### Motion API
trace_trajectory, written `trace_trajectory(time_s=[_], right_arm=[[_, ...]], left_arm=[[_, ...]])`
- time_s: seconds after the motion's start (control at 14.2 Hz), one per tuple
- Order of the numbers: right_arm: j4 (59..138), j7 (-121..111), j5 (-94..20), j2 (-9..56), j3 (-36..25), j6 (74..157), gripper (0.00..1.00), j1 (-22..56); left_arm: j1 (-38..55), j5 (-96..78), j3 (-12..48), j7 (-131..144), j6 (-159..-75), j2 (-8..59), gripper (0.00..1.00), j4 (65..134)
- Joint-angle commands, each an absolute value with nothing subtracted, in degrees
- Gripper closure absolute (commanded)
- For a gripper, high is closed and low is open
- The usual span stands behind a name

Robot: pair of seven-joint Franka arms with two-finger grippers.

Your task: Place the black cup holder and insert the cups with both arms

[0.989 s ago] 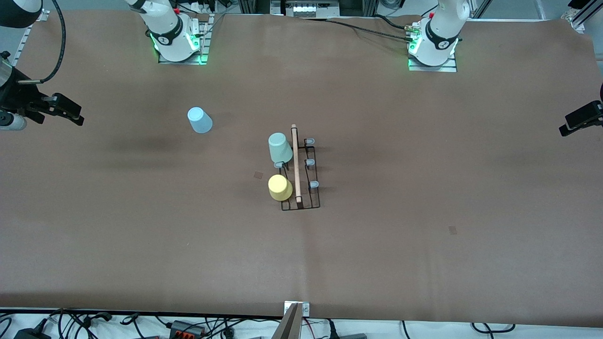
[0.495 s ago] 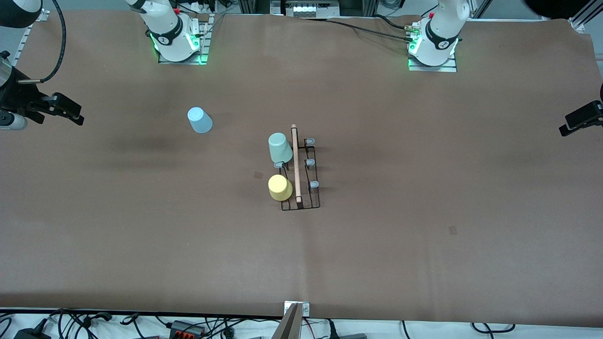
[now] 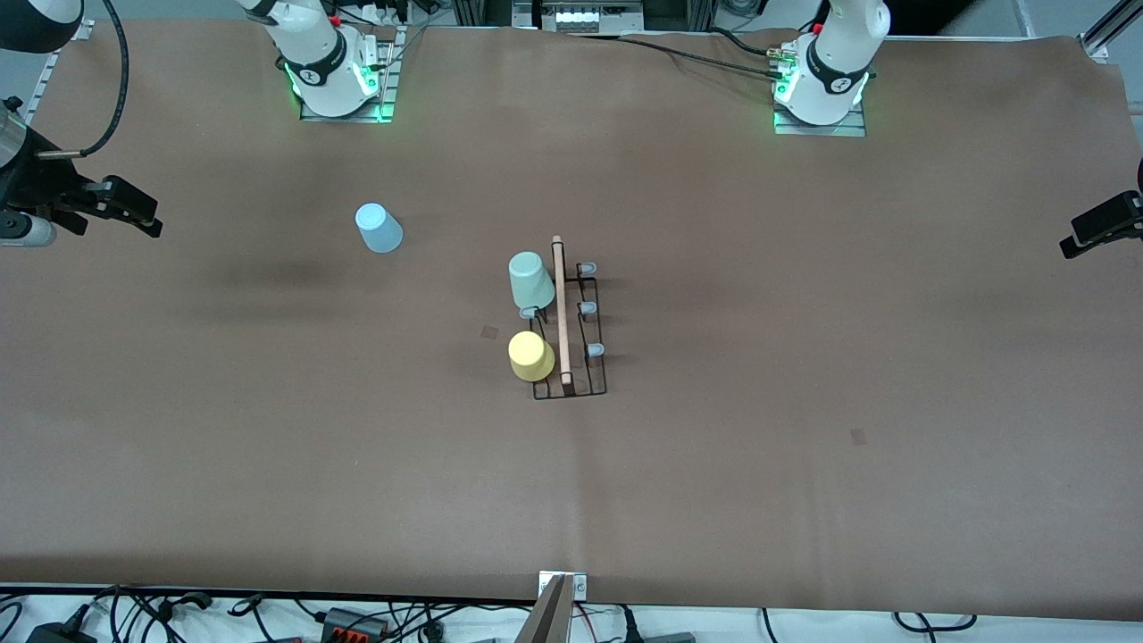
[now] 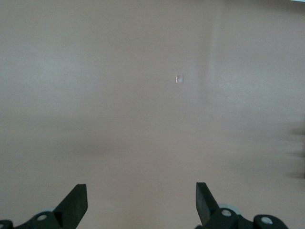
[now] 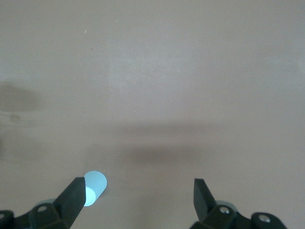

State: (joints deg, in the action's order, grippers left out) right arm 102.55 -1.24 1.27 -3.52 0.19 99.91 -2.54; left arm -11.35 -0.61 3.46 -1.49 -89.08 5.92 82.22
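Black cup holder point(image 3: 569, 326) mid-counter point(image 3: 804, 357). Mint cup point(image 3: 530, 279) and yellow cup point(image 3: 530, 355) inverted on its pegs (right-arm side of the rod). Light blue cup point(image 3: 379, 228) upside down on the counter, toward the right arm's end. Left end effector point(image 4: 140, 202) over bare counter, wide open, empty. Right end effector point(image 5: 136, 200) likewise spread, holding nothing.

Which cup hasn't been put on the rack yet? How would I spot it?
Find the black cup holder mid-table, carrying the mint green cup and yellow cup. Look toward the right arm's end, farther from the front camera: the light blue cup stands alone on the table.
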Motion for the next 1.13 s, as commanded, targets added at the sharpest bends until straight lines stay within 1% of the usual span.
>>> trace_trajectory(time_s=[0.0,0.28,1.06], right_arm=[[101.69,-2.28,0.26,-3.43,-1.67,98.18,0.0,-1.58],[102.04,-2.99,0.79,-4.31,-1.67,96.07,0.0,-1.85],[103.27,-2.55,0.35,-4.92,-1.49,97.38,0.0,-1.58]], left_arm=[[-11.34,0.53,3.6,-1.41,-89.21,5.54,0.0,82.44],[-11.25,0.53,3.6,-1.41,-89.21,5.54,0.0,82.44],[-11.25,0.62,3.6,-1.41,-89.21,5.54,0.0,82.44]])
